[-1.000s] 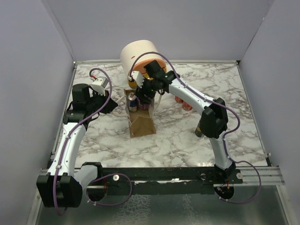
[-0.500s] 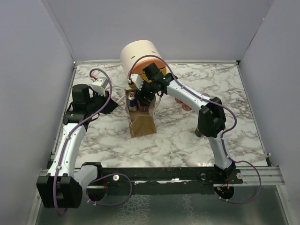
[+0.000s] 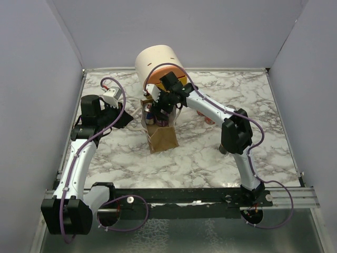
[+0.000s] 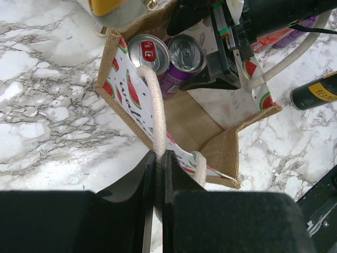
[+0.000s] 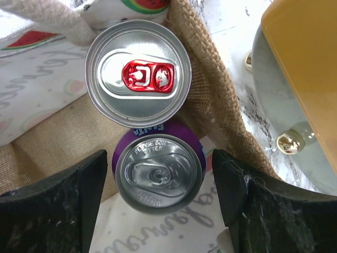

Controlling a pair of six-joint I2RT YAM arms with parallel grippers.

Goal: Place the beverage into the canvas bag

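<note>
As stationed at the left of the bag, left gripper point(image 4: 159, 161): fingers pressed together, the cream handle pinched between them.
Cream handle point(image 4: 155, 105): rope loop, run from the left gripper's tips out toward the red-tab can.
Canvas bag point(image 3: 162, 139): stood on the table with its mouth open, directly ahead of the left gripper; the right gripper is lowered into its mouth. Watermelon-print lining is seen inside.
Red-tab can point(image 5: 138, 73): upright inside the bag, just ahead of the right gripper's fingers and just beside the purple beverage can.
Purple beverage can point(image 5: 158, 171): upright inside the bag, set between the right gripper's two fingers, close to the burlap wall.
Right gripper point(image 5: 158, 182): fingers spread, one on each side of the purple beverage can; a narrow gap is seen on each side.
Drawer box point(image 3: 158, 63): cream and orange, outside the bag, beyond and to the right of the right gripper.
Black can point(image 4: 315, 92): standing upright on the table, outside the bag, ahead and well to the right of the left gripper.
Marble table point(image 3: 253, 100): white with grey veins; bag and drawer box are borne on it.
</note>
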